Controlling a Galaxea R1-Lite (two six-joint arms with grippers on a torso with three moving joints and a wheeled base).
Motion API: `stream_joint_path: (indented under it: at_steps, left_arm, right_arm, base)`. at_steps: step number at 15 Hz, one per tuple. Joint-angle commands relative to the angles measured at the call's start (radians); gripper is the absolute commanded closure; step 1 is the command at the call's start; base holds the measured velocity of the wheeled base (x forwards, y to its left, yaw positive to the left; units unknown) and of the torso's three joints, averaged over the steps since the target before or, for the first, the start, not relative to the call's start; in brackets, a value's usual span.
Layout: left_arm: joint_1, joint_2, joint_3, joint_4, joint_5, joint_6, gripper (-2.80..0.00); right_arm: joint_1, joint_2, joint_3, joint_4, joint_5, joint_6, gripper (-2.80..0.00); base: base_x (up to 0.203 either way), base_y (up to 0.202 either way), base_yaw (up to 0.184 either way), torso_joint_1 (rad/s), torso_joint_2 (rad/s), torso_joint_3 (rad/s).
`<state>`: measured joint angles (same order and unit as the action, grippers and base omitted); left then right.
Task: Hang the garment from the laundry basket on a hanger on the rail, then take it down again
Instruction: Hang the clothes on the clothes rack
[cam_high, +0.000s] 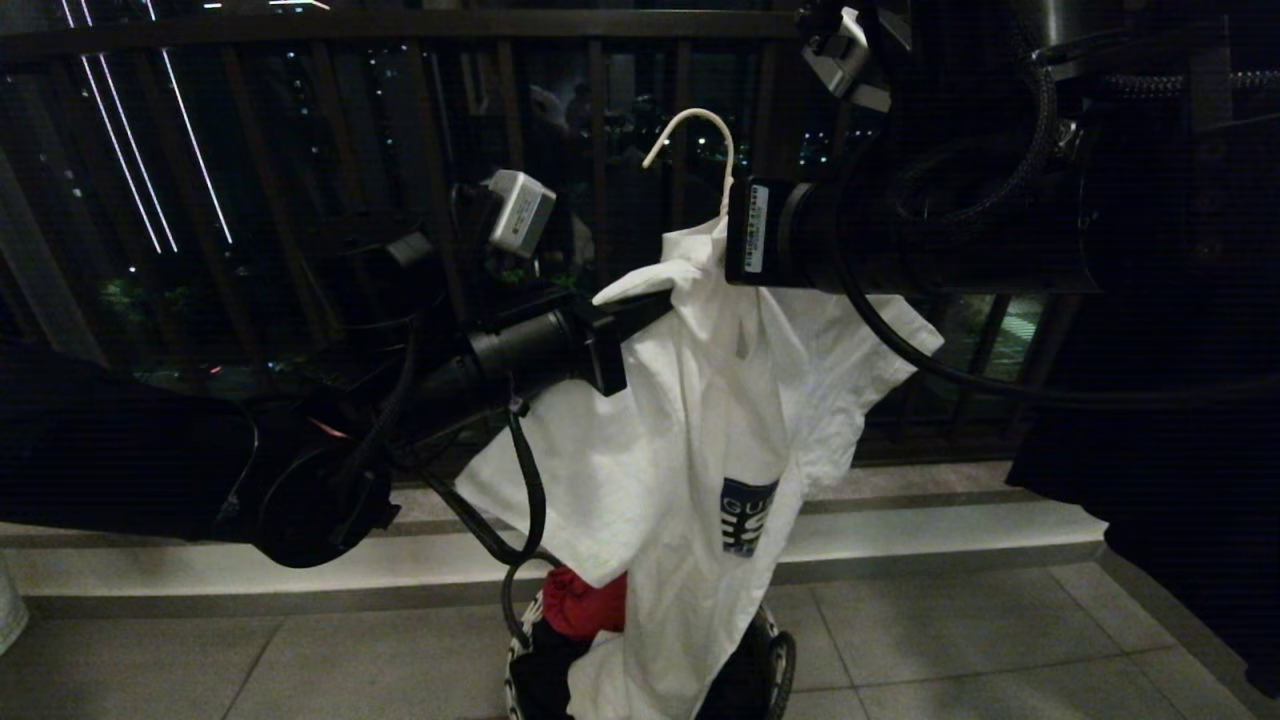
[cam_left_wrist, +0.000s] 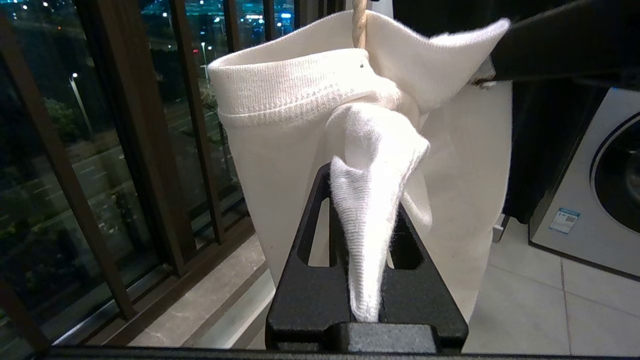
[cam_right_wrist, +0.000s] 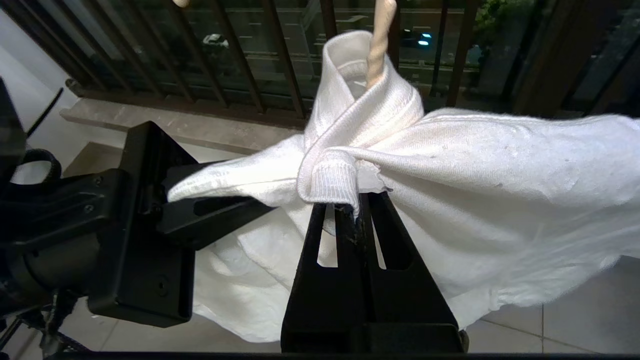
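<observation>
Camera setup: my head cam plus two wrist cams, all close in.
Head looks forward-down at the balcony railing (cam_high: 400, 30); each wrist cam sits right behind its fingers, facing the garment (cam_high: 700, 420) collar, which all three views share.

The white T-shirt (cam_high: 690, 420) hangs crumpled in mid-air, its ribbed collar bunched round the twisted neck of the thin white wire hanger (cam_high: 700, 150), whose hook stands free above. A navy rectangular graphic shows low on the cloth. Its hem trails into the laundry basket (cam_high: 775, 660) on the floor tiles.
</observation>
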<state>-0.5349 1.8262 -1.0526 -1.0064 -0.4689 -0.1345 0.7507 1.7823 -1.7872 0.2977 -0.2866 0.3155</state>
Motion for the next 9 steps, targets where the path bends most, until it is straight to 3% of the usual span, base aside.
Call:
stream_joint_path:
  at_steps: [1, 2, 3, 9]
  left_arm:
    - [-0.002, 0.007, 0.0, -0.006, -0.002, -0.001, 0.0]
    - [-0.002, 0.007, 0.0, -0.006, -0.002, -0.001, 0.0]
    - [-0.002, 0.007, 0.0, -0.006, -0.002, -0.001, 0.0]
    - [-0.002, 0.005, -0.004, -0.008, 0.0, -0.002, 0.0]
  right_arm:
    - [-0.001, 0.002, 0.0, 0.001, -0.002, 0.002, 0.0]
    - [-0.001, 0.002, 0.0, 0.001, -0.003, 0.002, 0.0]
    - [-0.001, 0.002, 0.0, 0.001, -0.003, 0.002, -2.8]
    - [-0.001, 0.0, 0.009, 0.006, -0.039, 0.004, -2.8]
  base:
    - [0.0, 0.0, 0.0, 0.0, 0.0, 0.0]
    - [0.0, 0.0, 0.0, 0.0, 0.0, 0.0]
    - [0.0, 0.0, 0.0, 0.0, 0.0, 0.0]
    - [0.0, 0.0, 0.0, 0.0, 0.0, 0.0]
